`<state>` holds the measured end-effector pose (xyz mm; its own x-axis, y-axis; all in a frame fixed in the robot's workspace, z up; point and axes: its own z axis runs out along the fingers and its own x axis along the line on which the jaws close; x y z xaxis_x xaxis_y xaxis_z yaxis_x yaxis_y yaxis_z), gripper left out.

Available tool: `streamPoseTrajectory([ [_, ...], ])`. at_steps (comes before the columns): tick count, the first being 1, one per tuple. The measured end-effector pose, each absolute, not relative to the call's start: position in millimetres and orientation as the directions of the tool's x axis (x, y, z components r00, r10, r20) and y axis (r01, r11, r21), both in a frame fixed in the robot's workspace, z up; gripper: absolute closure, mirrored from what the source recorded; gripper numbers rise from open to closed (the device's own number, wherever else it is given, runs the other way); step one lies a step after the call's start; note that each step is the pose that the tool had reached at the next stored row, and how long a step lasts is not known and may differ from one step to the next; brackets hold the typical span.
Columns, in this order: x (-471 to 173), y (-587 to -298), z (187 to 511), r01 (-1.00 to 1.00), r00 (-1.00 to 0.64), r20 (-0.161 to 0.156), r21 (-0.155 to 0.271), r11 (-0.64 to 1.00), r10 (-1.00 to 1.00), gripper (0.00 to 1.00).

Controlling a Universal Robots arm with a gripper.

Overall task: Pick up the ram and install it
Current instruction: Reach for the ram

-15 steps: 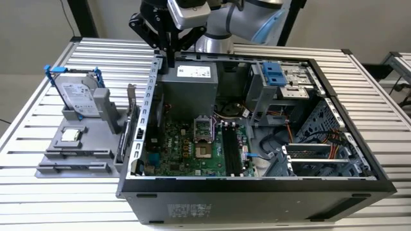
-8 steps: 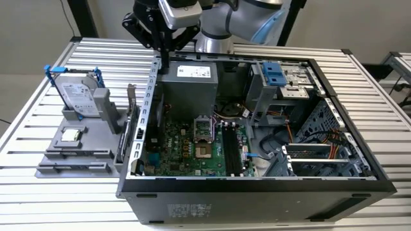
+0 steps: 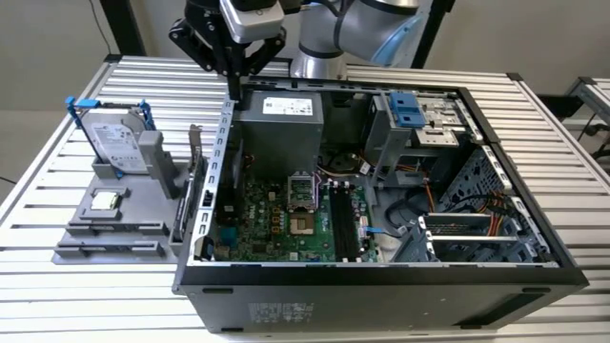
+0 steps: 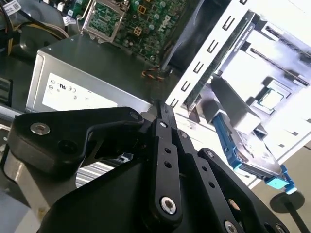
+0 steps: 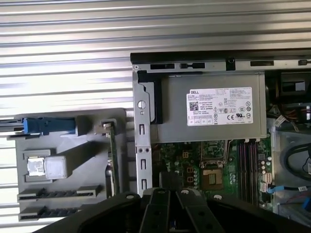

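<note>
On the slatted metal table [image 3: 558, 136] an open computer case [image 3: 381, 289] lies on its side, and toward 9 o'clock of it in the exterior view sits a grey fixture [image 3: 114, 232]. The ram [image 3: 193, 175] stands on its long edge in the long low holders at the fixture's 6 o'clock end; in both wrist views it shows as thin dark strips. The fixture also carries 1 hard drive [image 3: 114, 143] upright in a blue bracket at its 12 o'clock end and 1 small square processor chip [image 3: 105, 201] lying flat near its middle. The gripper [image 3: 233, 75] hangs at 12 o'clock in the exterior view, above the case corner beside the grey power supply [image 3: 281, 128], its 2 black fingers [image 4: 165, 121] pressed together on nothing. It is well apart from the ram, which lies toward 7 o'clock of it. Inside the case the green motherboard [image 3: 276, 214] lies exposed, and its black memory slots [image 3: 341, 214] run side by side at 3 o'clock of the processor socket.
</note>
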<state>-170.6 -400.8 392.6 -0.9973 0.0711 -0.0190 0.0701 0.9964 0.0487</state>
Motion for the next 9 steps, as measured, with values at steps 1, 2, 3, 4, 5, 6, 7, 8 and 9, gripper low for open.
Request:
streamPoseTrajectory([
  [1,-172,-401,393,0.070,-0.997,-0.019,0.049,0.996,0.071,1.00],
  [2,-174,-401,393,0.070,-0.997,-0.019,0.049,0.996,0.071,1.00],
  [3,-175,-401,393,0.070,-0.997,-0.019,0.049,0.996,0.071,1.00],
  [4,-177,-401,393,0.070,-0.997,-0.019,0.049,0.996,0.071,1.00],
  [5,-179,-401,393,0.070,-0.997,-0.019,0.049,0.996,0.071,1.00],
  [6,-180,-401,393,0.070,-0.997,-0.019,0.049,0.996,0.071,1.00],
  [7,-182,-401,393,0.070,-0.997,-0.019,0.049,0.996,0.071,1.00],
  [8,-184,-401,393,0.070,-0.997,-0.019,0.049,0.996,0.071,1.00],
  [9,-185,-401,393,0.070,-0.997,-0.019,0.049,0.996,0.071,1.00],
])
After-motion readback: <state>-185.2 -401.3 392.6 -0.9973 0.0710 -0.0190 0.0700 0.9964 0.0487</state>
